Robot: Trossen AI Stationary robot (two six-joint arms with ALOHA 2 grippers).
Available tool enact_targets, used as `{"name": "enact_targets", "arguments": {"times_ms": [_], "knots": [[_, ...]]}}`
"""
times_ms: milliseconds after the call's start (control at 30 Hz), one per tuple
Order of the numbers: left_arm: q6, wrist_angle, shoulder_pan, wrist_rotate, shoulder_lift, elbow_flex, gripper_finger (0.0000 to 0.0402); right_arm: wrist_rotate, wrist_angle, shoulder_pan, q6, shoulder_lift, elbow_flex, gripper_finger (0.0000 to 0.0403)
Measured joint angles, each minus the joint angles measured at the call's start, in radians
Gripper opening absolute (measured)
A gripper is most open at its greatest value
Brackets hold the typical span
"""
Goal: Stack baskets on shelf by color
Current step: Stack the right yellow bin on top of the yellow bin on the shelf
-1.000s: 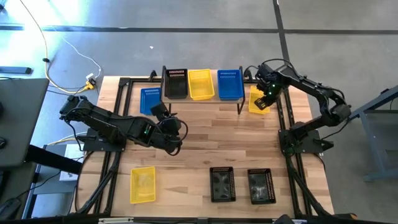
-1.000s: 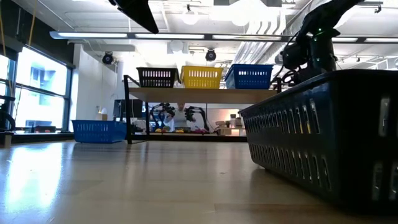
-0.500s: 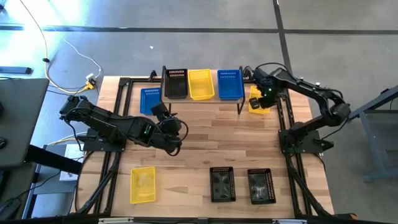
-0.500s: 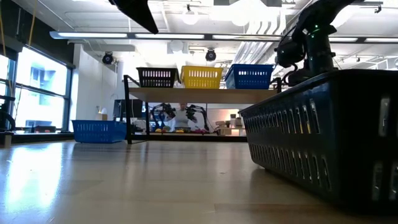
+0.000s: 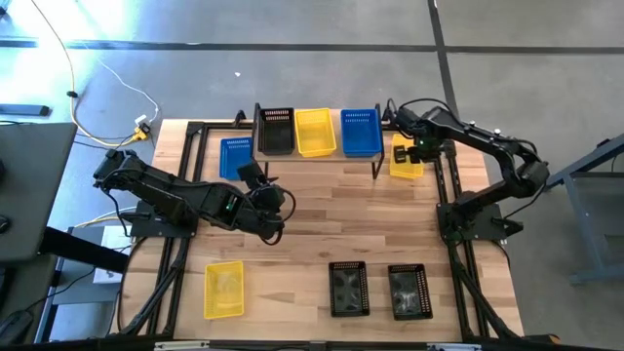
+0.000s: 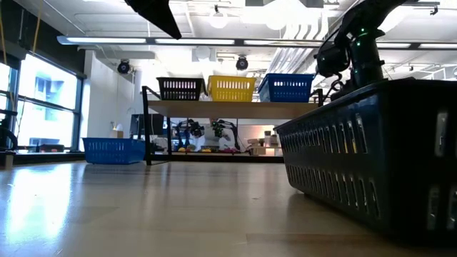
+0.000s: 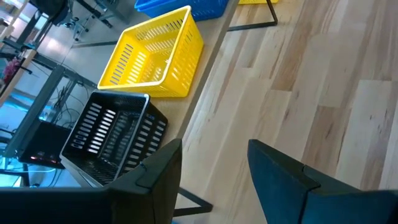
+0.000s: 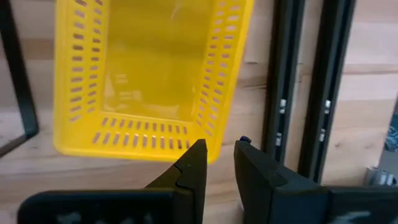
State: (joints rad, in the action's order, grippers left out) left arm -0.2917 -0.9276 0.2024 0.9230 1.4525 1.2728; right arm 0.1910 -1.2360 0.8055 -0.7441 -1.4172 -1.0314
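Note:
On the shelf (image 5: 317,159) stand a black basket (image 5: 275,131), a yellow basket (image 5: 314,132) and a blue basket (image 5: 361,132) in a row; the left wrist view shows the same black (image 7: 115,134) and yellow (image 7: 155,59) ones. Another yellow basket (image 8: 149,74) lies on the table right of the shelf. My right gripper (image 8: 219,144) hangs over its end, pointing down, its fingers slightly apart with nothing between them. My left gripper (image 7: 214,149) stands open above the table's middle (image 5: 278,224), with nothing in it.
A blue basket (image 5: 235,156) rests on the table left of the shelf. A yellow basket (image 5: 223,289) and two black baskets (image 5: 348,289) (image 5: 409,291) lie near the front edge. Black frame rails (image 8: 311,93) run beside the right yellow basket.
My right gripper has rolled about its own pointing line above the yellow basket right of the shelf, staying over the same spot. Its finger gap is unchanged. No basket has moved.

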Motion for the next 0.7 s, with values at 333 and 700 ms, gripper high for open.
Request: {"name": "enact_targets", "arguments": {"times_ms": [333,700], "knots": [[0.000,0.000,0.000,0.000,0.000,0.000,0.0172,0.040,0.040,0.043,0.037,-0.152,-0.001,0.0067],[0.015,0.000,0.000,0.004,0.000,0.000,0.0172,0.062,0.055,0.094,0.026,-0.200,-0.001,0.0067]]}}
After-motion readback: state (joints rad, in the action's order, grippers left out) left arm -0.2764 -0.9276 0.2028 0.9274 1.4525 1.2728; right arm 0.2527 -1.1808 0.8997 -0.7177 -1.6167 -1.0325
